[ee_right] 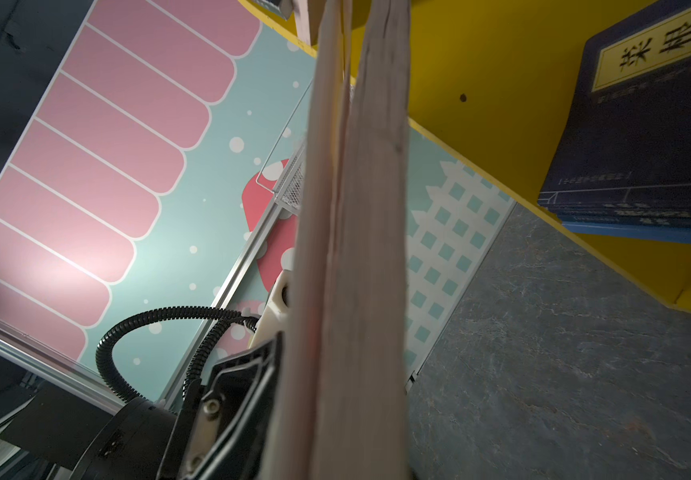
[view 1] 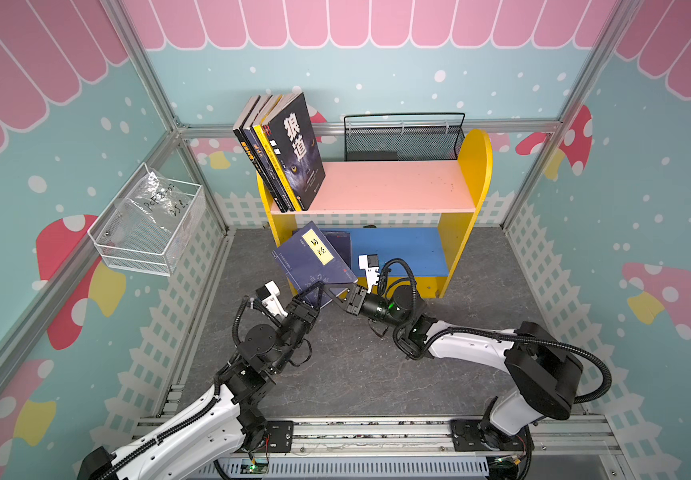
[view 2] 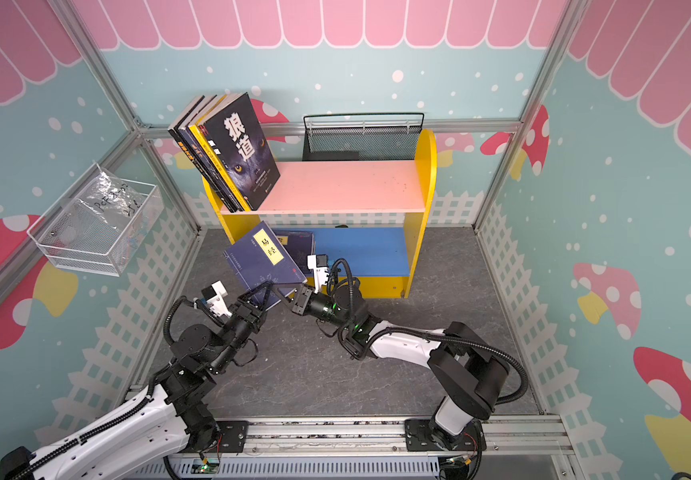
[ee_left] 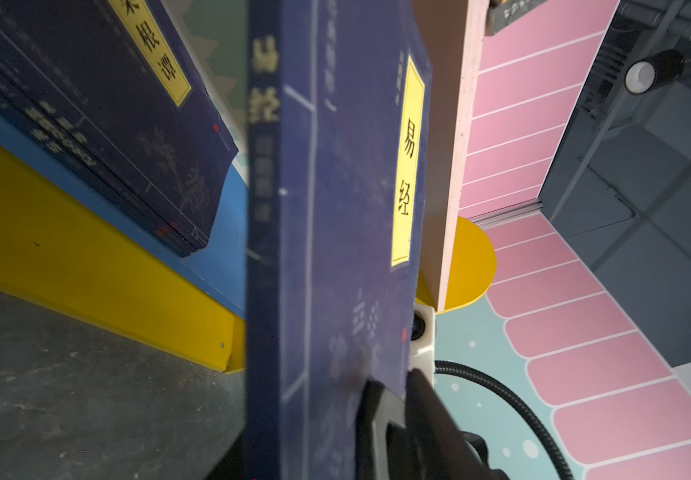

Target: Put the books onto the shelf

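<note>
A navy book (view 1: 314, 259) with a yellow label hangs tilted just in front of the shelf (view 1: 476, 166), by the left of its blue lower board, where a pile of navy books (view 1: 339, 243) lies flat. The right gripper (view 1: 333, 291) is clamped on the tilted book's lower corner; the left gripper (view 1: 314, 289) sits at the same edge, its jaws apart. Four leaning books (view 1: 283, 153) stand at the left end of the pink upper board

Grey stone-patterned floor (view 1: 356, 374) carrying the shelf (view 1: 476, 166), which stands at the middle of its far edge. Pink upper board (view 1: 393, 187): row of upright books (view 1: 294, 153) at the left end, leaning leftward over the yellow side panel. Blue lower board (view 1: 402, 249): flat stack of navy books (ee_left: 86, 124) at the left end.
</note>
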`<move>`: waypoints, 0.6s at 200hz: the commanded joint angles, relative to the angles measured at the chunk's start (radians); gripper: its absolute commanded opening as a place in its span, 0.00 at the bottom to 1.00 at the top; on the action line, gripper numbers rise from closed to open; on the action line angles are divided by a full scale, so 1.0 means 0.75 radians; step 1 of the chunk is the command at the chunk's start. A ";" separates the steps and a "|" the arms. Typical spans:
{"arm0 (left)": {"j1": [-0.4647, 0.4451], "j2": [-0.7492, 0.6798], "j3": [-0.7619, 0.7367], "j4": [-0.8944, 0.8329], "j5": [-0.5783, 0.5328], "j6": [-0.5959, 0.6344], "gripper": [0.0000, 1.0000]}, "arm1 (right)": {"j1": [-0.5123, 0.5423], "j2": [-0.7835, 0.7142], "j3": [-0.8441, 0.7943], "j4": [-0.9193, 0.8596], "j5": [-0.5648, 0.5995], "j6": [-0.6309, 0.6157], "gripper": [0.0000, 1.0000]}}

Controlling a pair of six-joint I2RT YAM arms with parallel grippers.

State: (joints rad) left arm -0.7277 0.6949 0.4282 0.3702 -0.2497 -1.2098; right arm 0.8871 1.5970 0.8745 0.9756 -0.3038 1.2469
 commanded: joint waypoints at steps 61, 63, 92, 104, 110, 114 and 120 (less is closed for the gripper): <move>0.109 -0.140 0.250 -0.628 0.210 0.368 0.82 | -0.149 -0.138 0.032 -0.265 -0.318 -0.136 0.12; 0.116 -0.138 0.251 -0.630 0.224 0.369 0.82 | -0.151 -0.143 0.032 -0.269 -0.323 -0.141 0.12; 0.250 -0.079 0.234 -0.558 0.437 0.324 0.82 | -0.176 -0.210 0.050 -0.416 -0.379 -0.248 0.12; 0.301 -0.036 0.206 -0.457 0.546 0.272 0.82 | -0.188 -0.236 0.054 -0.473 -0.397 -0.277 0.12; 0.321 -0.013 0.188 -0.390 0.599 0.242 0.82 | -0.194 -0.248 0.050 -0.492 -0.407 -0.286 0.12; 0.330 0.004 0.177 -0.345 0.629 0.224 0.82 | -0.200 -0.255 0.047 -0.499 -0.417 -0.289 0.12; 0.339 0.029 0.165 -0.282 0.663 0.203 0.82 | -0.209 -0.268 0.042 -0.506 -0.430 -0.293 0.12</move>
State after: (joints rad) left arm -0.5125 0.6575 0.5930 0.0170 0.0570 -0.9981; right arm 0.7494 1.4574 0.8959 0.6346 -0.5602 1.0889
